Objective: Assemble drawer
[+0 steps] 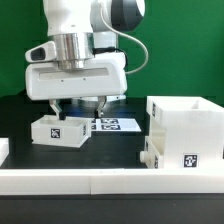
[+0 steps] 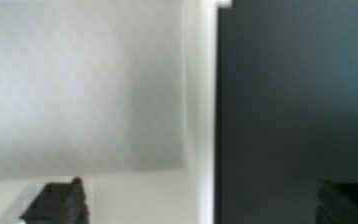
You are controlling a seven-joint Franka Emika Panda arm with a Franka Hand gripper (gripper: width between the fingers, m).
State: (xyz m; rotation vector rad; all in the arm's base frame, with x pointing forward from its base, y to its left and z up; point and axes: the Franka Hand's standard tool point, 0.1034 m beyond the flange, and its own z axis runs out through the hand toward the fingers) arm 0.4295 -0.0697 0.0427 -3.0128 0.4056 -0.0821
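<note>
A small white drawer tray [image 1: 58, 129] with a black-and-white tag lies on the dark table at the exterior view's left. My gripper [image 1: 76, 106] hangs just above its right part, open and empty. In the wrist view the tray's white surface [image 2: 87, 90] fills one side and its edge wall [image 2: 201, 100] runs between my spread fingers, one dark fingertip [image 2: 59, 203] over the tray and the other over the dark table; my gripper [image 2: 202, 205] holds nothing. The tall white casing [image 1: 187, 122] stands at the exterior view's right with a tag low on its front. A lower white part [image 1: 152, 150], perhaps the second tray, sits against its left foot.
The marker board [image 1: 113, 124] lies flat on the table just right of the tray, behind my gripper. Low white border rails [image 1: 90, 181] run along the front edge, and another rail piece [image 1: 3, 150] sits at the left. A green wall is behind.
</note>
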